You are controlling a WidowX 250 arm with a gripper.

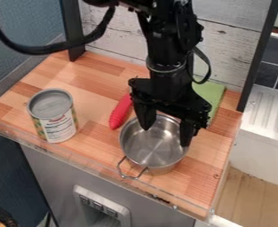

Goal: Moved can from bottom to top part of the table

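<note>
2 fingers of the black gripper are held wide apart above the metal pot, with nothing clasped between them. The arm is brought in from 12 o'clock, and the gripper is pointed downward. With the middle of the wooden tabletop taken as the dial's centre, the task's can is found between 9 and 10 o'clock. It is stood upright, well apart from the gripper, its grey top turned up and its side wrapped in a patterned label. The pot is set at about 4 o'clock, and 1 wire handle is seen at its 7 o'clock side. Near the pot, at its 11 o'clock, a red object is laid on the wood, its upper end partly hidden by the arm. A green item is placed at 2 o'clock on the tabletop, partly covered by the gripper. At 12 o'clock, behind the tabletop, a whitish plank wall is flanked by 2 dark posts.
</note>
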